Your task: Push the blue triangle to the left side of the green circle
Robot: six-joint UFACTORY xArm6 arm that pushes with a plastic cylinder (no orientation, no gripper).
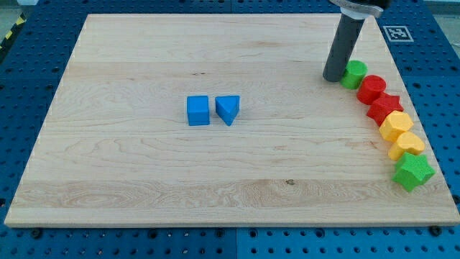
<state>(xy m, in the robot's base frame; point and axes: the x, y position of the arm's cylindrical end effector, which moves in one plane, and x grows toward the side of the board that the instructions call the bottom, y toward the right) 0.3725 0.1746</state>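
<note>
The blue triangle (228, 109) lies near the middle of the wooden board, just right of a blue cube (198, 111). The green circle (353, 74) lies far to the view's right, near the board's right edge. My tip (333, 78) stands right against the green circle's left side, far to the right of the blue triangle.
Below the green circle, a curved row runs along the right edge: a red circle (371, 88), a red star (384, 106), two yellow blocks (396, 125) (407, 144) and a green star (412, 171). The wooden board (144, 180) sits on a blue pegboard table.
</note>
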